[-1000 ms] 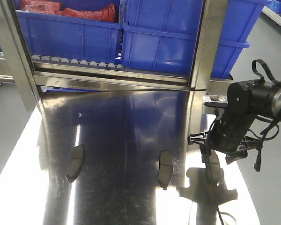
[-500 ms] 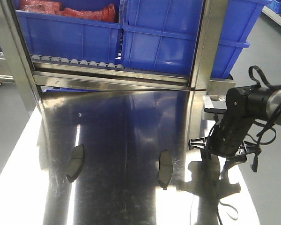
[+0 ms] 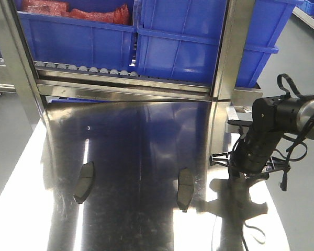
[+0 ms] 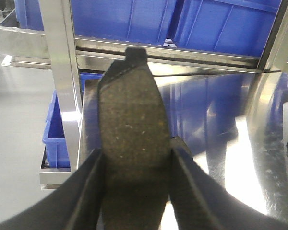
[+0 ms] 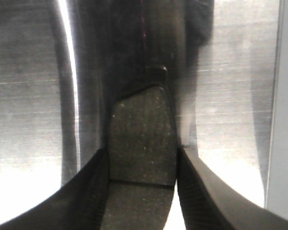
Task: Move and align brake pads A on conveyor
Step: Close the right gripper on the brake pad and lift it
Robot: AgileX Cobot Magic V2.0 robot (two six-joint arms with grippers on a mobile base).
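Two brake pads lie flat on the shiny steel tabletop (image 3: 141, 141), one at the left (image 3: 84, 181) and one near the middle (image 3: 184, 188). My right gripper (image 3: 235, 175) hangs over the table's right edge. In the right wrist view it (image 5: 141, 163) is shut on a third brake pad (image 5: 143, 139), held lengthwise on the steel. My left gripper (image 4: 134, 163) is shut on a fourth brake pad (image 4: 132, 110), held up with its end tab pointing at the rack. The left gripper does not show in the front view. The conveyor is the shiny steel tabletop.
A steel roller rack (image 3: 125, 83) with blue bins (image 3: 188, 42) stands at the table's far edge. Its upright post (image 3: 225, 68) stands close to the right arm. A low blue bin (image 4: 57, 139) sits beside the table's left side. Grey floor lies on both sides.
My right arm has shifted slightly down, with its pad on the tabletop. The other two pads lying on the steel have not moved.
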